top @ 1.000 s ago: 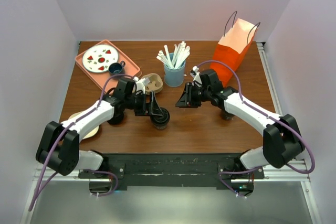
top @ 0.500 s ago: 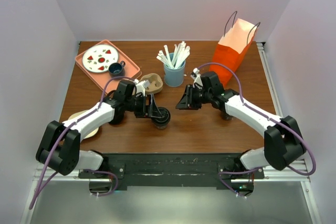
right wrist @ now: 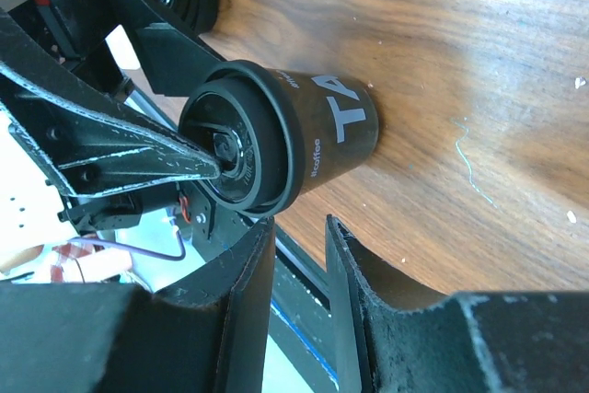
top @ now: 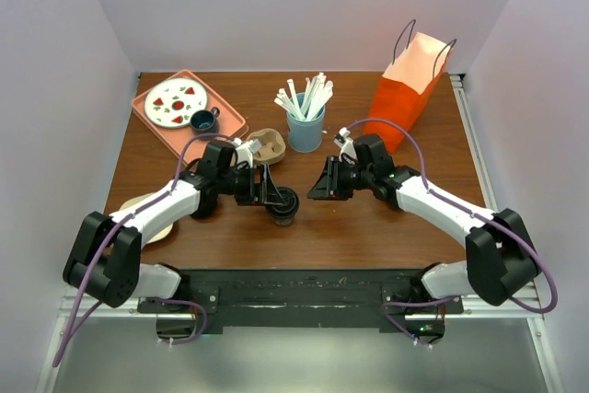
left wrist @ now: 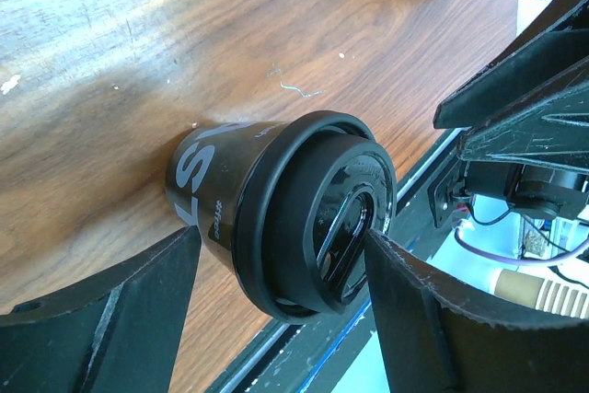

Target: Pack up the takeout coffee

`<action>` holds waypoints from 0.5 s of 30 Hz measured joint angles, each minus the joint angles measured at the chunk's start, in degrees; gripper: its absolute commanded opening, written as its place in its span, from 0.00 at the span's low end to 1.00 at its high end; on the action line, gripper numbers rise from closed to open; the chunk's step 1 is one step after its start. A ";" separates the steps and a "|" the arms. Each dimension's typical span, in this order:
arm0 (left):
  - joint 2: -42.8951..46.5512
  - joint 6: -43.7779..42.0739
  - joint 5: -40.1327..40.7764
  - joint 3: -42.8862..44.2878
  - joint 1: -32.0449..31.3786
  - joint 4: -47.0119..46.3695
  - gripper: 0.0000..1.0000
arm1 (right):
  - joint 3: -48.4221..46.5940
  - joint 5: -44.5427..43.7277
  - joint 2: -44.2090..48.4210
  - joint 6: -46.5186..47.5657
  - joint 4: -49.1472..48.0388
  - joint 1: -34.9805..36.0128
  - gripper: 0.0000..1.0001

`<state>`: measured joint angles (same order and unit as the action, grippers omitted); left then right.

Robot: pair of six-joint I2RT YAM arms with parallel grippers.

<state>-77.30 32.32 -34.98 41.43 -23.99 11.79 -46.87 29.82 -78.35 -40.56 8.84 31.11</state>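
Note:
A black takeout coffee cup (top: 283,205) with a black lid stands upright on the wooden table. In the left wrist view the cup (left wrist: 276,218) sits between my left gripper's (left wrist: 281,238) wide-spread fingers, with a gap on one side and the other finger at the lid's rim. My left gripper (top: 274,192) is open around the cup. My right gripper (top: 317,185) hovers just right of it. In the right wrist view the cup (right wrist: 304,135) lies beyond my right gripper (right wrist: 299,225), whose jaws stand a little apart with nothing between them.
An orange paper bag (top: 405,94) stands at the back right. A cardboard cup carrier (top: 267,144) and a blue cup of straws (top: 306,128) sit behind the cup. Two more black cups (top: 201,207) (top: 400,200) stand under the arms. A pink tray (top: 230,121) is at back left.
My right gripper has moved slightly nearer and lower, toward the cup. My left gripper has closed a little around the cup, which stays in place.

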 measured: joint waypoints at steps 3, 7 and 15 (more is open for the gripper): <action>0.00 0.09 -0.09 -0.09 0.31 -0.22 0.75 | 0.00 0.09 0.00 0.00 -0.48 0.09 0.33; -0.07 0.26 -0.61 -0.09 0.68 -0.85 0.75 | 0.02 0.28 0.00 0.00 -0.76 0.28 0.33; -0.81 1.11 -1.16 -0.33 0.72 -2.19 0.61 | 0.26 0.39 0.00 -0.33 -0.83 0.83 0.34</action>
<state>-78.11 33.43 -36.14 41.10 -23.27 9.61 -46.61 30.22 -78.35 -40.88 8.01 31.94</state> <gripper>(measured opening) 0.710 0.335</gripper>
